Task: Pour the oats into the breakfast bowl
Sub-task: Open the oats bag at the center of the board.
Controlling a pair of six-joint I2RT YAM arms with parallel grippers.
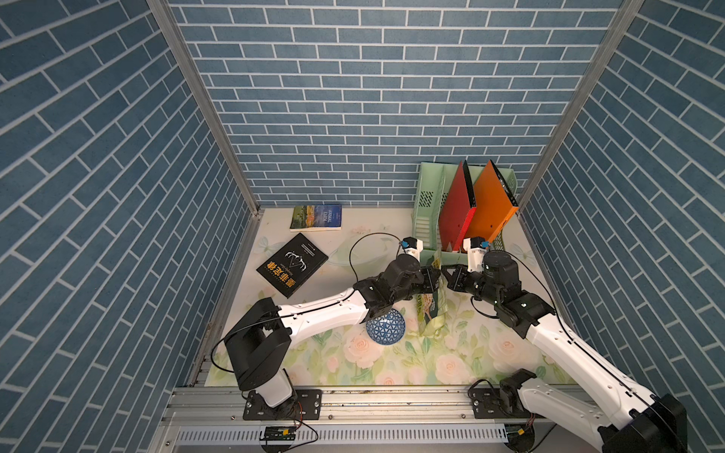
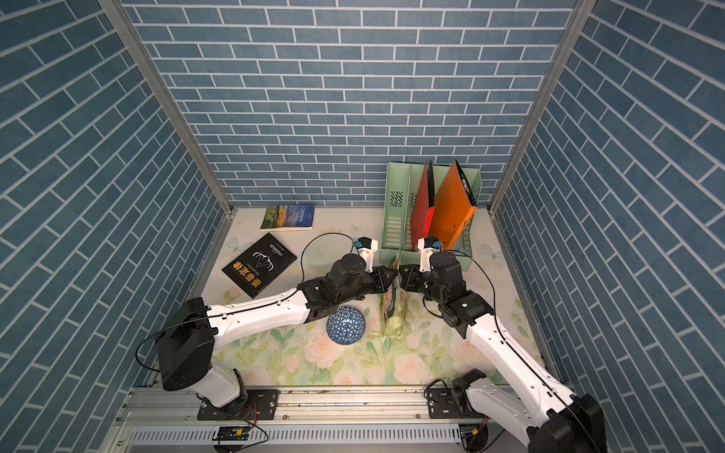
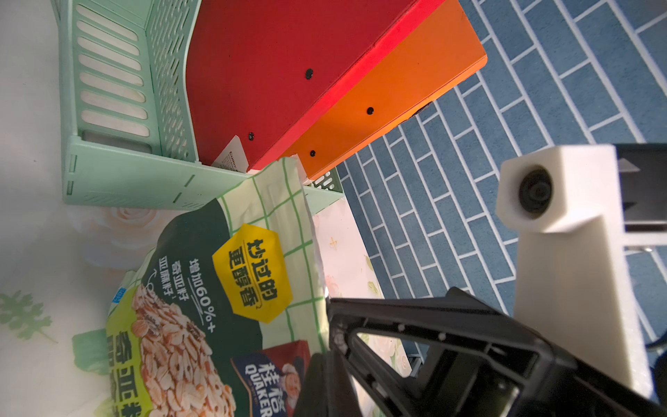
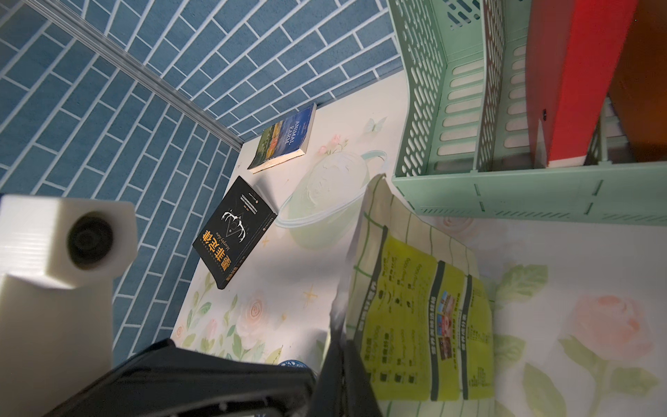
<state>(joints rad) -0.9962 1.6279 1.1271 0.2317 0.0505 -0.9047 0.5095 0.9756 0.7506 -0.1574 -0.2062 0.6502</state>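
Oat bag: the oat bag (image 1: 431, 310) stands on the floral tablecloth (image 1: 392, 361), mouth up, between the two grippers. The printed front with pictured flakes faces the left arm, the yellow-green label side faces the right arm.
Left gripper: the left gripper (image 1: 434, 273) is closed, pinching the bag's top edge on its own side.
Right gripper: the right gripper (image 1: 447, 271) is closed on the opposite top edge, tip to tip with the left one across the bag's mouth.
Bowl: the bowl (image 1: 385, 326) sits on the tablecloth just beside the bag's base, on the left arm's side. The left forearm crosses above its far rim.
Rack: the green file rack (image 1: 427, 204) is in the far right corner, just behind the bag, and holds a red folder (image 1: 457, 211) and an orange folder (image 1: 492, 204).
Books: a black book (image 1: 292, 264) and a blue book (image 1: 316, 217) lie flat at the far left, well apart from the bag.
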